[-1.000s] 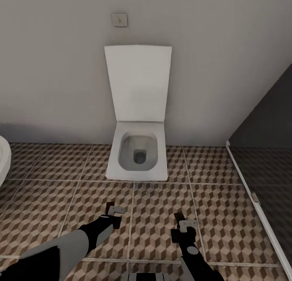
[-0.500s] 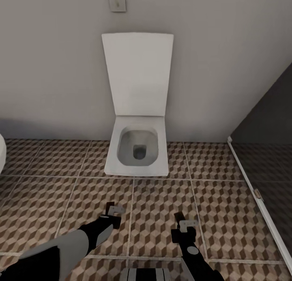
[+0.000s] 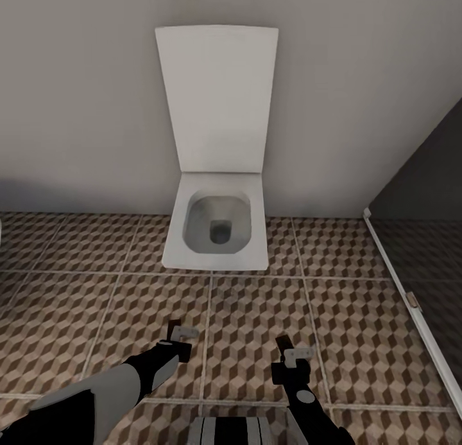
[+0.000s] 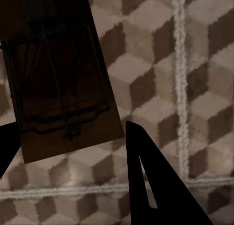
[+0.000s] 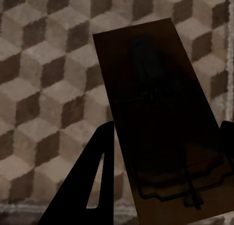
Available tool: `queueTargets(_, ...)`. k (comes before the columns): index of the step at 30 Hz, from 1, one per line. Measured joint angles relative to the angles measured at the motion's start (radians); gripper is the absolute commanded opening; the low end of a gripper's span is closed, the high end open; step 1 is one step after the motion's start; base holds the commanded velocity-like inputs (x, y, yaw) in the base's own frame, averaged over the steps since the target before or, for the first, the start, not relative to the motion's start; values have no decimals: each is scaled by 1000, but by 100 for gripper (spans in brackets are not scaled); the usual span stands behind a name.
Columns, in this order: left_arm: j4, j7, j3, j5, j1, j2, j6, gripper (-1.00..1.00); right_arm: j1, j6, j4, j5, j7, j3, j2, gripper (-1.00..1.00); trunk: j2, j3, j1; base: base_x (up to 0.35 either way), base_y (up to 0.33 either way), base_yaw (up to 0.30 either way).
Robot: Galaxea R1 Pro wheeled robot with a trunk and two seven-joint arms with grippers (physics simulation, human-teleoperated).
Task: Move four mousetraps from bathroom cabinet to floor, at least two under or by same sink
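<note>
No text, label, brand, number or sign can be read in any of the views. The mousetrap (image 4: pixel 61 84) seen from the left wrist carries only a black wire frame on plain wood, and the other mousetrap (image 5: pixel 165 118) seen from the right wrist is too dark to show any print. The toilet (image 3: pixel 217 149) is plain white, and the bathroom floor (image 3: pixel 359 316) bears only its cube pattern.
</note>
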Motion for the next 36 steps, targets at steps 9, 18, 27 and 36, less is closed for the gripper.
queueTargets(9,-1,-2,0,0,0,0,-4,-100,0,-35,-37,85,44,171,-3,-100,-7,-9,4,0,0,0)
queueTargets(18,0,-4,0,0,0,3,-11,-100,-21,-45,-68,136,251,210,-8,-100,-7,-9,4,0,0,0)
queueTargets(27,2,1,1,-2,0,35,-48,-100,-73,-49,-70,134,308,209,-81,-100,-7,-9,4,0,0,0)
queueTargets(36,3,-59,-1,-9,1,84,-221,-100,-80,-52,-70,130,415,156,-124,-100,-7,-9,4,0,0,0)
